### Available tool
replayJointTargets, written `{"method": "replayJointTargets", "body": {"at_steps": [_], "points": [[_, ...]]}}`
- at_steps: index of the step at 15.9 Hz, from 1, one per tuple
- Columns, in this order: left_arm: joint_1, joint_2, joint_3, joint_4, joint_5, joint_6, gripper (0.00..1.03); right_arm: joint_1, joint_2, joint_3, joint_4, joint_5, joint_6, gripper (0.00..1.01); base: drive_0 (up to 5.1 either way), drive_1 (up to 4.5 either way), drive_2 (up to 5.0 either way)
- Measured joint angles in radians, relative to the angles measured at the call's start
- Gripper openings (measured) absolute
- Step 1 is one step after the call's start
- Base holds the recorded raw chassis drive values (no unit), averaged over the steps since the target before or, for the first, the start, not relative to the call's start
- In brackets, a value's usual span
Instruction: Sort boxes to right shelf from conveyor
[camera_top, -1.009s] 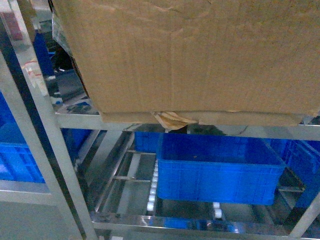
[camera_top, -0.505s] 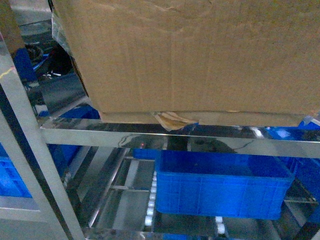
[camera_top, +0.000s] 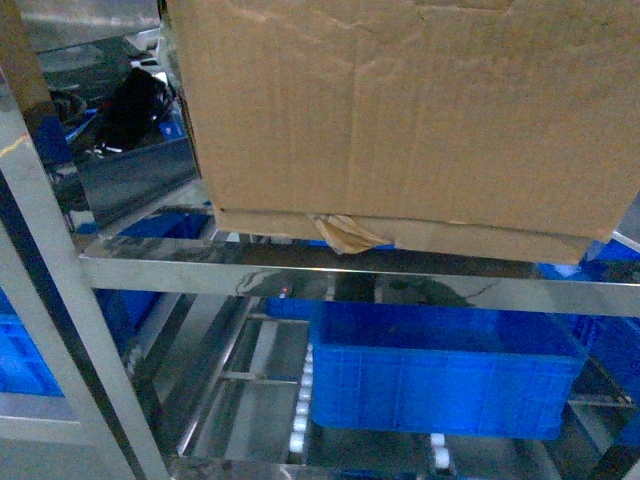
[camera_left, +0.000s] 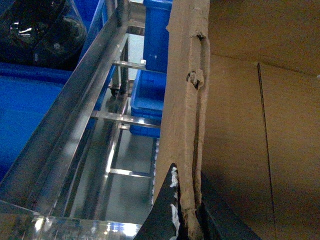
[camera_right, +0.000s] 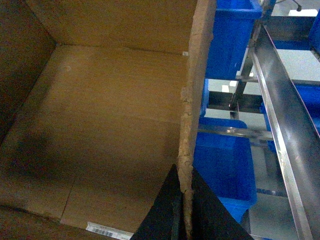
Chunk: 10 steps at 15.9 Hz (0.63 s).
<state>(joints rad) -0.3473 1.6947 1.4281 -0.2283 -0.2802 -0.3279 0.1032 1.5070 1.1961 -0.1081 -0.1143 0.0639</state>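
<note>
A large open brown cardboard box (camera_top: 400, 110) fills the top of the head view, its bottom edge just above the front rail of the metal shelf (camera_top: 300, 265). Torn tape hangs from its underside. Both grippers are hidden behind the box in that view. In the left wrist view my left gripper (camera_left: 187, 172) is shut on the box's left wall (camera_left: 182, 90), one black finger on each side. In the right wrist view my right gripper (camera_right: 184, 171) pinches the box's right wall (camera_right: 192, 100) the same way, and the box interior is empty. The conveyor is out of view.
On the roller level below the rail sits a blue plastic bin (camera_top: 440, 370). More blue bins (camera_top: 15, 350) stand at the far left, past a slanted metal upright (camera_top: 60, 300). A black bundle (camera_top: 135, 105) lies on the upper level at left.
The shelf rail first slid down in the head view. The box has since shifted right there, uncovering the black bundle at upper left, and its bottom edge now slopes down to the right.
</note>
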Motion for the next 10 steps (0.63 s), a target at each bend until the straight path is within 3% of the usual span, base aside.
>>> {"method": "replayJointTargets", "body": {"at_steps": [3,6,7,10], "points": [[0.005,0.090,0.108,-0.046,-0.001,-0.005,0.02,-0.012,0.117,0.115,-0.031,-0.011,0.031,0.02,0.0,0.00,0.0],[0.009,0.165,0.135,-0.058,0.019,-0.048,0.02,-0.019,0.190,0.171,-0.050,-0.018,0.045,0.02,0.0,0.00,0.0],[0.009,0.167,0.135,-0.048,0.030,-0.066,0.11,-0.021,0.193,0.178,-0.048,-0.018,0.044,0.05,0.0,0.00,0.0],[-0.002,0.167,0.158,-0.033,0.036,-0.113,0.47,-0.019,0.193,0.188,-0.035,-0.045,0.056,0.42,0.0,0.00,0.0]]}}
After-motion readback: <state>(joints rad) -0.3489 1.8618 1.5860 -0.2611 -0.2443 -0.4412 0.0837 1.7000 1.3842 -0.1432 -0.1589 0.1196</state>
